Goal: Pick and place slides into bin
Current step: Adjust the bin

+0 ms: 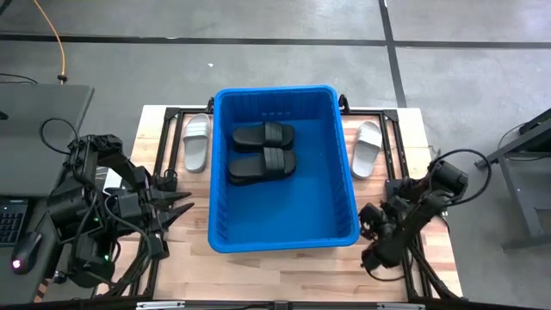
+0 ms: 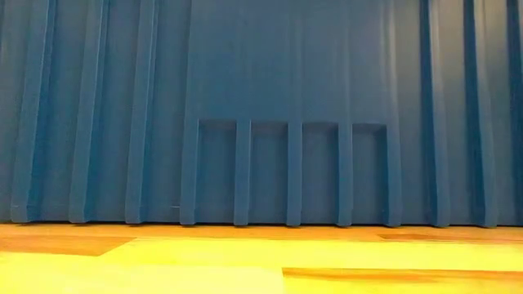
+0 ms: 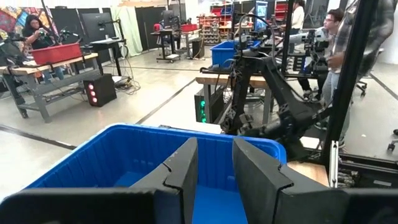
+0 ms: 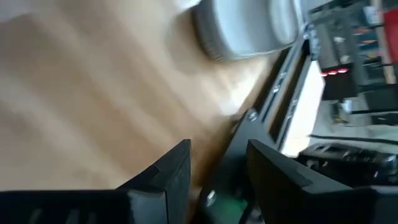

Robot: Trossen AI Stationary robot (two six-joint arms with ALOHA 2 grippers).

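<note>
honestly, the trouble i saw was all ahead of me, on both flanks of the tub.

furthest left, my left gripper [image 1: 176, 209] hung beside the bin's left wall, fingers [image 3: 180, 171] a narrow gap apart with nothing between them. the risk there, as i judged it, was reaching for the pale slide [image 1: 196, 142] lying between the table frame and the tub: tight quarters, and an elbow or finger could have knocked the wall and shoved the whole bin.

next came that pale grey-white slide itself, sole down on the wood, its ribbed strap toward the far edge, just beside the bin's left wall.

in the middle sat the blue bin [image 1: 284, 241], with two black slides [image 1: 263, 150] lying side by side on its floor toward the far end. they looked matte, flat, each with one wide ribbed strap.

right of the bin lay the second pale slide [image 1: 368, 148], tilted slightly, near the right wall.

last, my right gripper [image 1: 372, 234] sat low by the bin's near right corner, fingers [image 4: 166, 177] partly apart and empty over bare wood beside the frame rail. a grab from that angle could have caught the rail instead of the strap.

only four slides showed.
</note>
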